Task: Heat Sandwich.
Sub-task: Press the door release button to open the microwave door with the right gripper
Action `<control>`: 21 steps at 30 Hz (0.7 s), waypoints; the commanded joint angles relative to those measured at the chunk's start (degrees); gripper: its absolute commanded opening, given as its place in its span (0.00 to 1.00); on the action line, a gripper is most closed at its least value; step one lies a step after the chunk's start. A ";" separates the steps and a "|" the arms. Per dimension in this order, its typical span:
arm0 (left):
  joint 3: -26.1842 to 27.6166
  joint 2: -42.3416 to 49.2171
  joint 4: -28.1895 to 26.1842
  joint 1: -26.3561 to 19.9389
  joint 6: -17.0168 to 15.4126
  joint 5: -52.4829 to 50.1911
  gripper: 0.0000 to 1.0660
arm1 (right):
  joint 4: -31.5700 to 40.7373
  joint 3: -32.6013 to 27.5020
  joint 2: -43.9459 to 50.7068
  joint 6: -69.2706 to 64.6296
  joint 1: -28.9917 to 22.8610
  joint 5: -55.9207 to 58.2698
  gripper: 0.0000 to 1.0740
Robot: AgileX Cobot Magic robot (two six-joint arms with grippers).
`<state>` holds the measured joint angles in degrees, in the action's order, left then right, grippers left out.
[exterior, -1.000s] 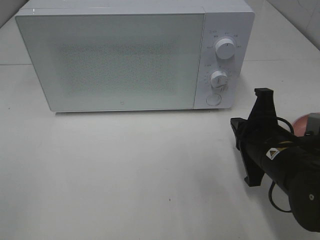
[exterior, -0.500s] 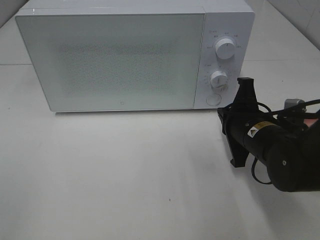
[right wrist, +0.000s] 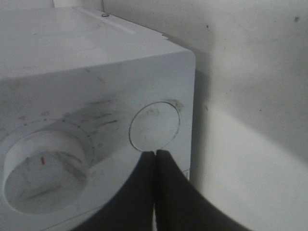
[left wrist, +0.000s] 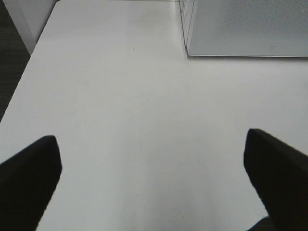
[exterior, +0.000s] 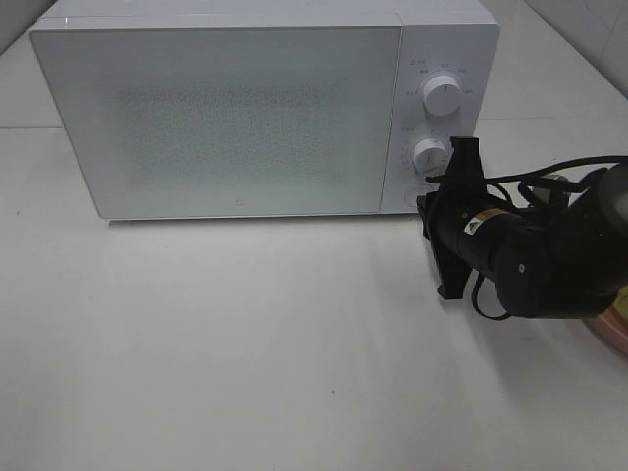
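The white microwave [exterior: 226, 118] stands at the back of the table with its door shut. My right gripper [exterior: 425, 201] is shut and its fingertips rest against the round button at the bottom of the control panel. In the right wrist view the closed tips [right wrist: 155, 153] touch the lower edge of that button [right wrist: 154, 127]. My left gripper [left wrist: 150, 137] is open and empty over the bare table, a little way from the microwave's corner [left wrist: 240, 24]. It does not show in the exterior high view. The sandwich is out of view.
Two white dials [exterior: 443, 96] [exterior: 429, 155] sit above the button. An edge of a pink plate [exterior: 610, 329] shows in front of my right arm at the right border. The white table [exterior: 245, 343] stretches in front of the microwave.
My right arm has moved left and toward the microwave, bringing its shut fingertips from beside the plate onto the round button. The microwave door has stayed shut.
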<state>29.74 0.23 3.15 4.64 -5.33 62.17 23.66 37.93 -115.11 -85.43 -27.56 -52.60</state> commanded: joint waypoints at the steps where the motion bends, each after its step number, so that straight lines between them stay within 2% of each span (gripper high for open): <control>1: 0.00 1.32 -0.06 0.06 0.00 -0.69 0.92 | -1.03 2.58 -1.32 0.29 0.97 1.03 0.00; 11: 0.00 1.32 -0.06 0.06 0.00 -0.69 0.92 | -0.29 7.62 -4.41 2.58 3.04 1.78 0.00; 21: 0.00 1.32 -0.06 0.06 0.00 -0.69 0.92 | 0.80 8.02 -4.41 3.27 3.38 -1.78 0.00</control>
<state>29.74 0.23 3.15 4.64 -5.33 62.17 24.01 44.81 -119.63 -82.91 -24.69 -49.73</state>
